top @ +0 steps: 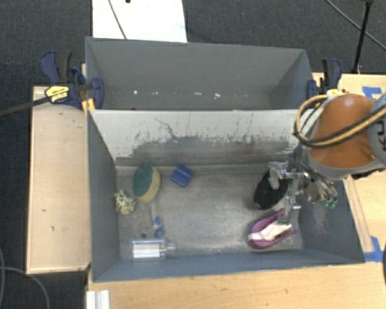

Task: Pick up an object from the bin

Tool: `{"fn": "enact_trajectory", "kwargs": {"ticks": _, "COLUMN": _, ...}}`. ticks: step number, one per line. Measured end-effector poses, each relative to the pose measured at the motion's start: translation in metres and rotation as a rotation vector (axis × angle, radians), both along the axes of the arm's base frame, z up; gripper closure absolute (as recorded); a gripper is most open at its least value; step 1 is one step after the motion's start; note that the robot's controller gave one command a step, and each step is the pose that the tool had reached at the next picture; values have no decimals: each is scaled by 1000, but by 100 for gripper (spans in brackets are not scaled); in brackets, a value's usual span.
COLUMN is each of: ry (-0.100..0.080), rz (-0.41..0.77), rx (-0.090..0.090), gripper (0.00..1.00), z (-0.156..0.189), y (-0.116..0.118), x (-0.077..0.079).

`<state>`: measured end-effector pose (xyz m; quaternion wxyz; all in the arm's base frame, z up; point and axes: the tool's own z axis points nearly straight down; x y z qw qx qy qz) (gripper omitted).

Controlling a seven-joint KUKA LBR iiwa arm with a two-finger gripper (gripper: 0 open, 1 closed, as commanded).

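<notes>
Fingers (290,206) above purple-white thing (269,232), black lump (266,192) beside

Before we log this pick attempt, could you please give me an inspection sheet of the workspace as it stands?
Surface: grey metal bin, floor scuffed and streaked.
Job's things: black lump and purple-and-white thing at the bin's right, nearest the tool; neither seen held.
Clutter: green-and-yellow sponge, blue block, speckled cream piece and clear bottle on the left side.
Grippers: tool low at the right, between the black lump and the purple-and-white thing.
Cables: looped cable on the arm's orange cover; black cable on the floor at the left.
Surroundings: dark carpet; white sheet behind the bin.
</notes>
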<state>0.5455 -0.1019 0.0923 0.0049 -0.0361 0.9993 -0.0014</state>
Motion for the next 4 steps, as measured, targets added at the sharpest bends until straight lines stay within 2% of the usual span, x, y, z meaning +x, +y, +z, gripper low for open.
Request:
{"fn": "enact_trajectory", "kwargs": {"ticks": 1, "ry": -3, "rz": -43, "rx": 3, "gripper": 0, "z": -7, "y": 11, "x": 26}}
{"fn": "enact_trajectory", "kwargs": {"ticks": 2, "ry": -6, "rz": 156, "rx": 3, "gripper": 0, "z": -15, "y": 7, "x": 27}}
{"fn": "enact_trajectory", "kwargs": {"ticks": 3, "ry": 10, "rz": 155, "rx": 2, "gripper": 100, "z": -13, "y": 5, "x": 25}}
{"fn": "enact_trajectory", "kwargs": {"ticks": 4, "ry": -5, "rz": 154, "rx": 1, "gripper": 0, "z": -16, "y": 6, "x": 26}}
